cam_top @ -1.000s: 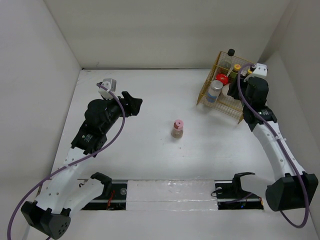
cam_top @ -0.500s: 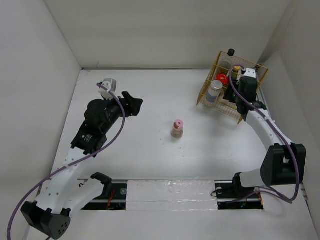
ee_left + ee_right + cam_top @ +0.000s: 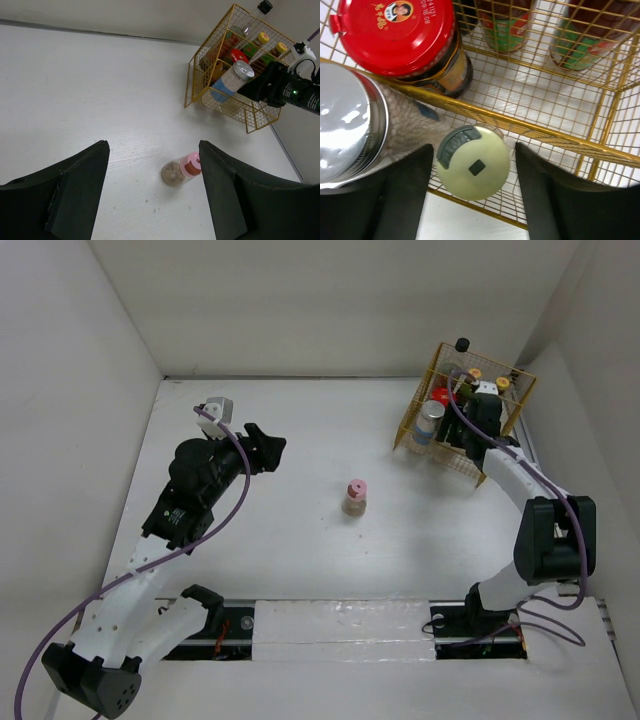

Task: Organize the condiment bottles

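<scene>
Work looks nearly finished: the yellow wire basket holds a silver-lidded jar, a red-lidded jar, 2 yellow-capped bottles, a tall black-capped bottle and a cream bottle. The right gripper straddles the cream bottle, jaws apart, seemingly unclamped. Only 1 pink-capped bottle remains mid-worktop, with the left gripper open and empty.

My overhead camera: high, behind arm bases, looking down on whole desk. Left wrist camera: well back, looking between own fingers across desk toward basket in far right corner; shares pink-capped bottle and basket with overhead. Right wrist camera: very near, facing straight down into same basket; jar lids fill my frame.
</scene>
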